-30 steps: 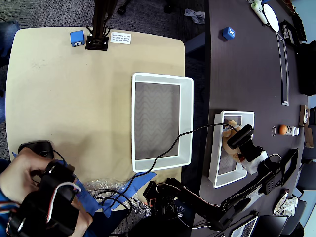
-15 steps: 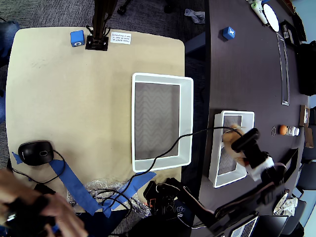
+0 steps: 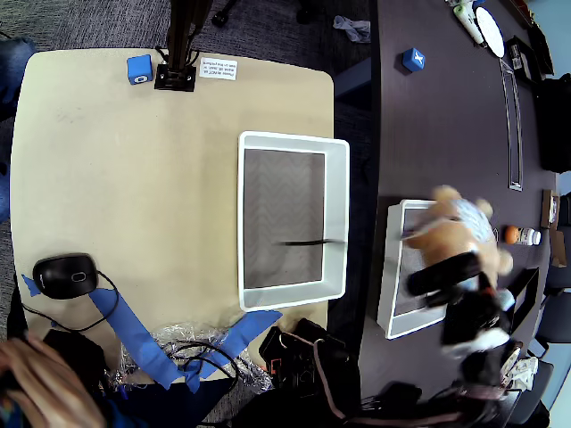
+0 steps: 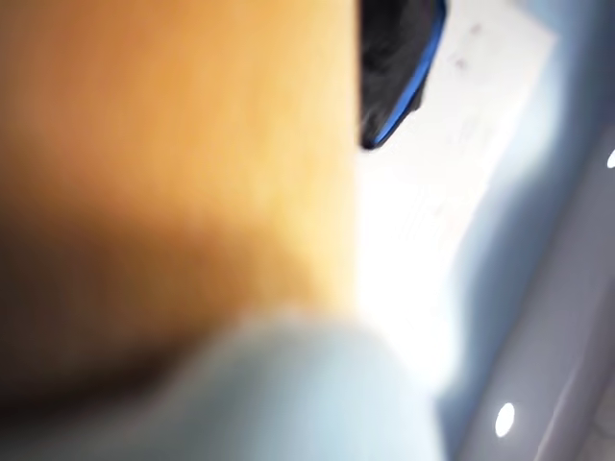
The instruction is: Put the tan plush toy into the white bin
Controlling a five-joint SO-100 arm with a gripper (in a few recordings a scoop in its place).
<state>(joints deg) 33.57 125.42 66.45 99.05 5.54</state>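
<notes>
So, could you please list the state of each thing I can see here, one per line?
tan plush toy: lifted above the smaller white bin, blurred, fills the wrist view close up
gripper: under the toy, seemingly holding it; how its jaws stand is blurred
white bin: empty, on the tan table
smaller white bin: on the dark table, partly hidden by the toy
computer mouse: resting on the tan table

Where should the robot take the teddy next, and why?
Probably swing it left in the overhead view. The gripper seems to hold the tan plush toy lifted above the smaller white bin, while the white bin sits to the left with nothing in it.
</notes>
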